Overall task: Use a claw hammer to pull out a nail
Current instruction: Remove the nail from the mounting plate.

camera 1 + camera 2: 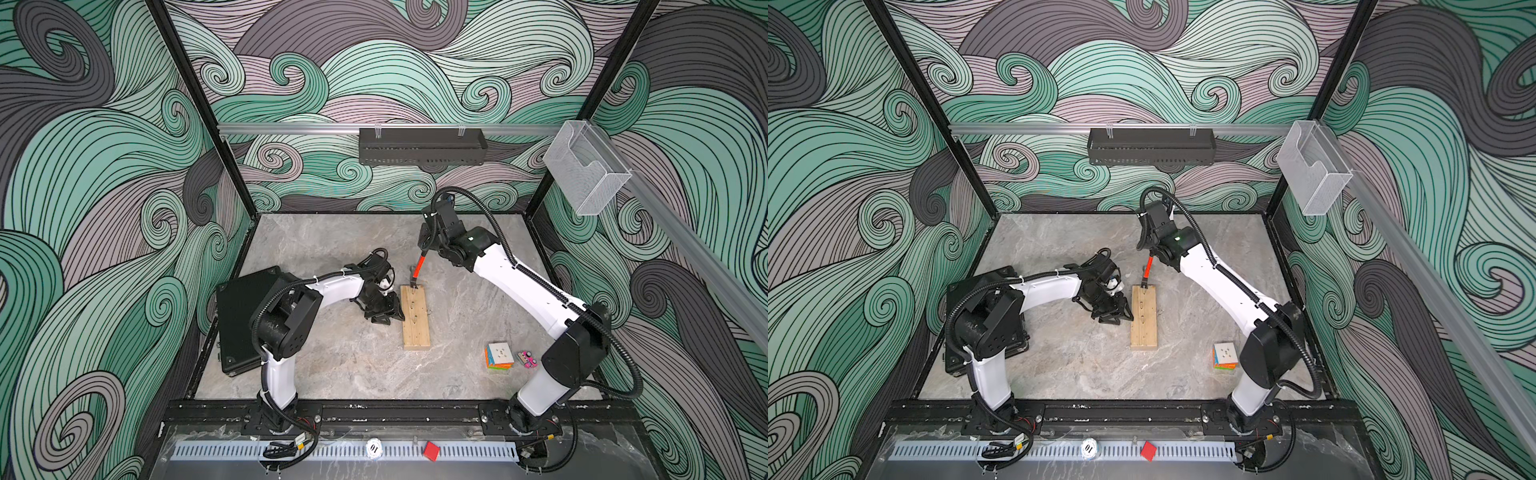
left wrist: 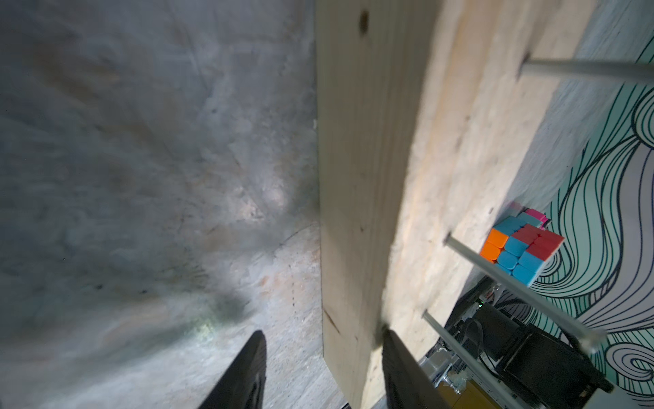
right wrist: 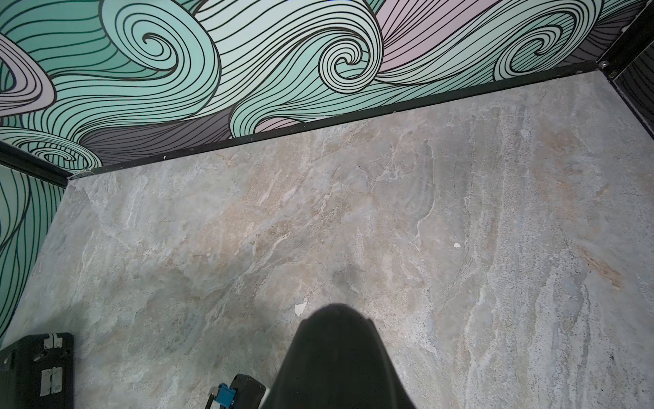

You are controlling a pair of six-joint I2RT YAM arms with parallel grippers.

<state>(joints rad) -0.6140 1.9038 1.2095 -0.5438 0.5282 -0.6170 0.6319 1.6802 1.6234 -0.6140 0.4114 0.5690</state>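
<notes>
A black case (image 1: 245, 320) lies at 9 o'clock on the table (image 1: 332, 374); the left gripper (image 1: 394, 313) sits low at the 9 o'clock edge of the wooden board (image 1: 415, 332), its fingers (image 2: 247, 371) parted, one over the board's top, one off its side, gripping nothing; nails (image 2: 584, 69) stand out of the board; the claw hammer (image 1: 420, 269) stands tilted, head down at the board's 12 o'clock end, its handle clamped in the closed right gripper (image 1: 427, 249); a colour cube (image 1: 498, 355) rests at 4 o'clock.
</notes>
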